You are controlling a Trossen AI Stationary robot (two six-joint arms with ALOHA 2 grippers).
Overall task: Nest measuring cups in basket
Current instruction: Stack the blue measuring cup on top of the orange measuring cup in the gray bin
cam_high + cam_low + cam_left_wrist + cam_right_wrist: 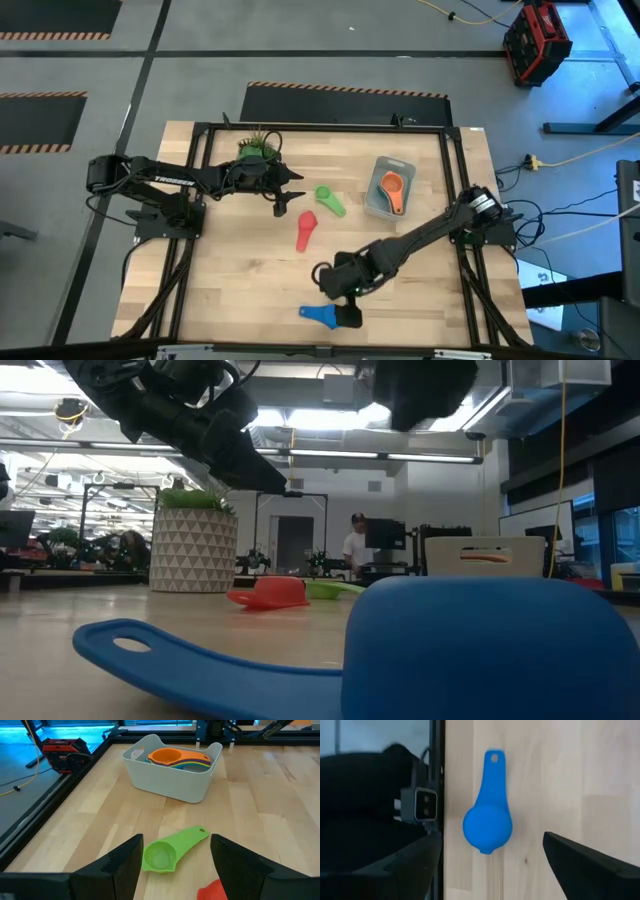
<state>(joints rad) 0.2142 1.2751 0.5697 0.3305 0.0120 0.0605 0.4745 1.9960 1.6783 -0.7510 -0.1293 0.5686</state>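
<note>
The largest hazard is judged to lie at the table's near edge. The blue measuring cup [322, 314] is found lying bowl-down just beside the black edge rail, with the right gripper [338, 292] hung above it, fingers spread wide and nothing held. A descent that catches the domed bowl off-centre is judged likely to skid the cup against the rail or off the table, since an inverted bowl offers little to pinch; the flat handle is considered the safer hold.

A lesser hazard is noted at mid-table. The green measuring cup [167, 851] is seen lying open side up ahead of the left gripper [290, 187], whose fingers are also parted and empty. The red measuring cup [305, 230] lies just beside it, and a careless closing is judged liable to knock one cup into the other.

The basket [150, 775] stands toward the right side of the table, well apart from all three loose cups, with the orange measuring cup [170, 756] uppermost in the stack already nested inside. A cup dropped in crooked is judged likely to sit proud of that stack.
</note>
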